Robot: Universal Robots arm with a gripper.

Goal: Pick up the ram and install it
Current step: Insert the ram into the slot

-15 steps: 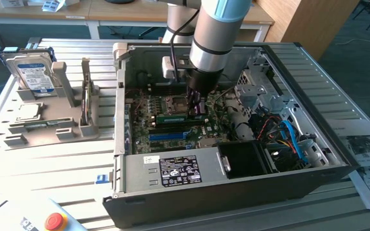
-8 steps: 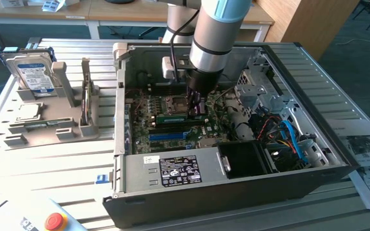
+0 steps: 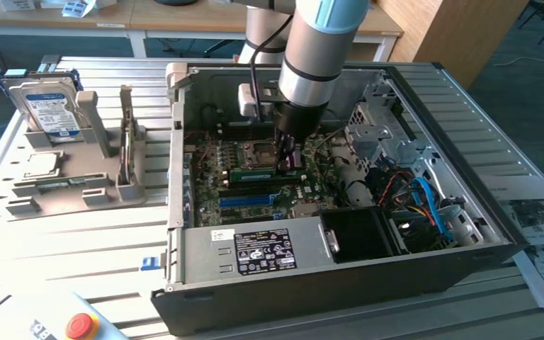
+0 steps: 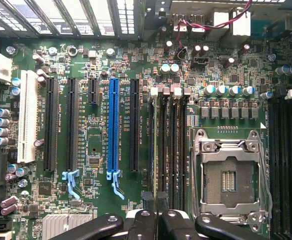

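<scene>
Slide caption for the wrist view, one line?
Claw shut over the memory slots, beside the empty CPU socket on the motherboard.

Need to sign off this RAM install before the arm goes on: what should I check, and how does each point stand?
1. The ram stands on edge at the memory slots, beside the CPU socket: ok.
2. The gripper is in line with the ram, jaws drawn close together: ok.
3. Ram actually clamped between the jaws: cannot tell.
4. Ram pressed fully home, end latches closed: cannot tell.
5. Blue cables lie away from the slots: ok.
</scene>
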